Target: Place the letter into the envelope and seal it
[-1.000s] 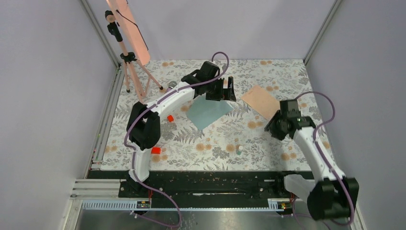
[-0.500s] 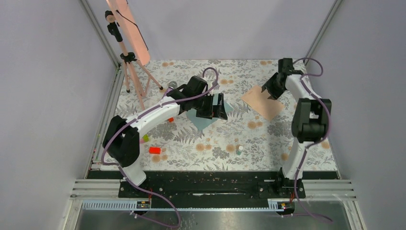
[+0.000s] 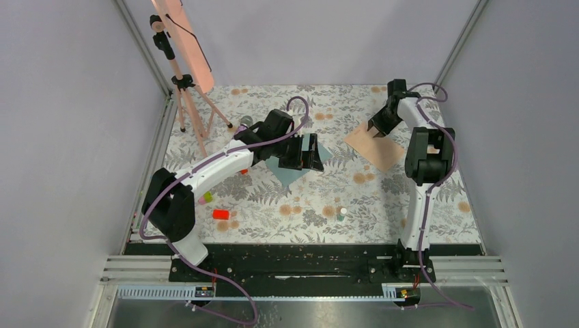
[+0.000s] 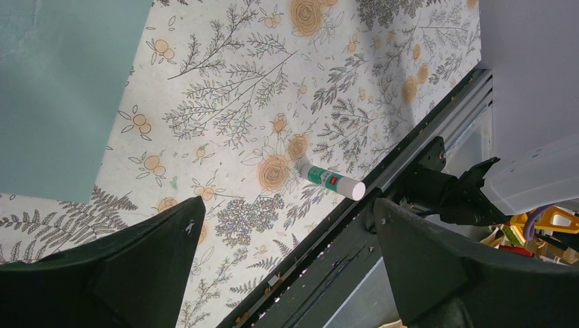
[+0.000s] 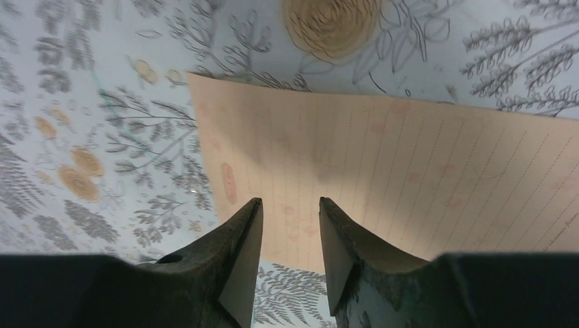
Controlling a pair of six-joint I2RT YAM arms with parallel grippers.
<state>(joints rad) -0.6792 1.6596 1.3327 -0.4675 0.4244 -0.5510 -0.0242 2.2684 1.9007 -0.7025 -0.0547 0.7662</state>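
Observation:
The teal envelope (image 3: pixel 287 171) lies flat in the middle of the table and fills the top left corner of the left wrist view (image 4: pixel 54 89). My left gripper (image 3: pixel 311 152) hovers over its right part with its jaws wide open (image 4: pixel 287 212) and nothing between them. The tan letter (image 3: pixel 377 147) lies flat to the right of the envelope. My right gripper (image 3: pixel 377 127) hangs low over the letter's far left corner. In the right wrist view the lined letter (image 5: pixel 410 171) lies under the gripper (image 5: pixel 290 201), whose jaws stand apart and hold nothing.
A glue stick (image 3: pixel 342 212) (image 4: pixel 332 181) lies near the front edge. A red block (image 3: pixel 221 214), a smaller red piece (image 3: pixel 242 170) and a green piece (image 3: pixel 207 197) sit left of the envelope. A tripod with a salmon panel (image 3: pixel 183 41) stands at the back left.
My right arm swung from the near right to the far side, down over the letter's far corner. My left gripper slid a little nearer and leftward over the envelope.

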